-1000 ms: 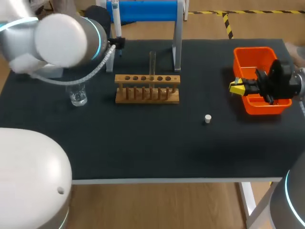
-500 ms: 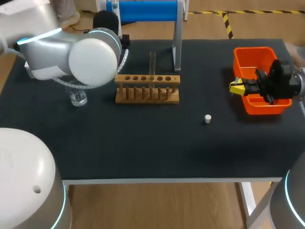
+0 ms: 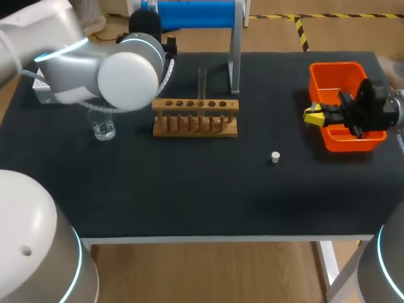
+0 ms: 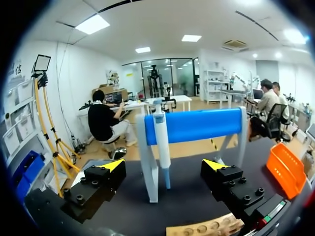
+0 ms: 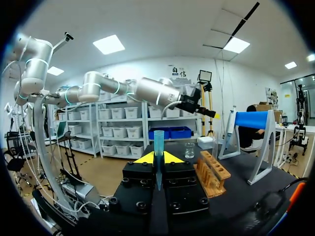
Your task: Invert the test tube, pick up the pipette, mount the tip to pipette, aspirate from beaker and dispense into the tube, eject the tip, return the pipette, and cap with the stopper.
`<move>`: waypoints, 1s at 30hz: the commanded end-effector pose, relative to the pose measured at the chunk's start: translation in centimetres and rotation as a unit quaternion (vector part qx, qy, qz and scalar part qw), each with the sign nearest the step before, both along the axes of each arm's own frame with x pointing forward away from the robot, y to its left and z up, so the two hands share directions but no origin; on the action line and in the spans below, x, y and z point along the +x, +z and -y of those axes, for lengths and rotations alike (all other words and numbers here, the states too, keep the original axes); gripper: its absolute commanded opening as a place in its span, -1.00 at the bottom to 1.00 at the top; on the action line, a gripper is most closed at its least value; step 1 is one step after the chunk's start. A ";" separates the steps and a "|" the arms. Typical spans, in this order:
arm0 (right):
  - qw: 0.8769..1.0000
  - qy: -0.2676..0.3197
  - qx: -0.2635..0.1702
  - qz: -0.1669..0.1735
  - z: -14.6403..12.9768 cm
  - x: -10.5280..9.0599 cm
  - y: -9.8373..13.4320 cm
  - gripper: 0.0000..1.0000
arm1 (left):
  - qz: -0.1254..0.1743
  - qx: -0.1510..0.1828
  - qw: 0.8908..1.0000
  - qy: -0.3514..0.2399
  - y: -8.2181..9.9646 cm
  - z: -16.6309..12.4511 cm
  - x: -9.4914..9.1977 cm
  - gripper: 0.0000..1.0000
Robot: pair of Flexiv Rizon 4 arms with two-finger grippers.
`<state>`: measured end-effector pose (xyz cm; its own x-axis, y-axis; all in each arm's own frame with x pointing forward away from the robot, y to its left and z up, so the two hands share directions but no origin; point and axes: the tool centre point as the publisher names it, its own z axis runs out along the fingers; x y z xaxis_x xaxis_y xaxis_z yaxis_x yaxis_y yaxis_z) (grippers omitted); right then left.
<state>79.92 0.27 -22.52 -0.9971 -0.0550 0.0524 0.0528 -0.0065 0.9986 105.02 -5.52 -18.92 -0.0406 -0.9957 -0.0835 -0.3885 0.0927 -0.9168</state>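
The left arm [image 3: 126, 69] comes in from the upper left of the head view, and its wrist lies at the top of the frame by the blue-barred pipette stand [image 3: 196, 14]. In the left wrist view the left jaws stand wide open with nothing between them. Their yellow fingertips [image 4: 114, 164] are spread to either side of the pipette [image 4: 160, 142], which hangs from the stand's near leg ahead of them, apart from both.

At the right of the head view, the right arm [image 3: 372, 104] lies across the orange bin [image 3: 334, 72], pointing toward the frame's left. The right jaws are closed on a blue pipette tip [image 5: 158, 152], which stands upright between the two yellow fingertips [image 5: 142, 158].

On the black surface [image 3: 189, 196], the wooden test tube rack [image 3: 196, 118] sits just left of centre in the upper half. One test tube [image 3: 202, 82] stands upright in it. The glass beaker [image 3: 103, 128] is well to the rack's left, under the left arm's elbow. The small white stopper [image 3: 275, 157] lies alone, right of centre, between the rack and the bin.
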 end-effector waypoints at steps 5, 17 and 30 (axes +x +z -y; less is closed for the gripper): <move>1.000 -0.001 -0.001 0.000 0.0 -0.1 0.0 -1.00 | 0.000 -0.014 1.000 -0.009 -0.7 0.6 2.8 1.00; 1.000 -0.001 -0.001 0.000 0.0 -0.1 0.0 -1.00 | 0.003 -0.036 0.999 -0.009 -1.2 1.2 5.9 1.00; 1.000 -0.001 -0.001 0.000 0.0 -0.1 0.0 -1.00 | 0.000 -0.042 0.999 -0.006 -1.2 1.1 8.4 1.00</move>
<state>79.92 0.27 -22.52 -0.9971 -0.0549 0.0524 0.0528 -0.0066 0.9986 112.60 -6.45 -20.06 -0.0479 -0.9989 -0.0018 -0.3806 0.0199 -0.9245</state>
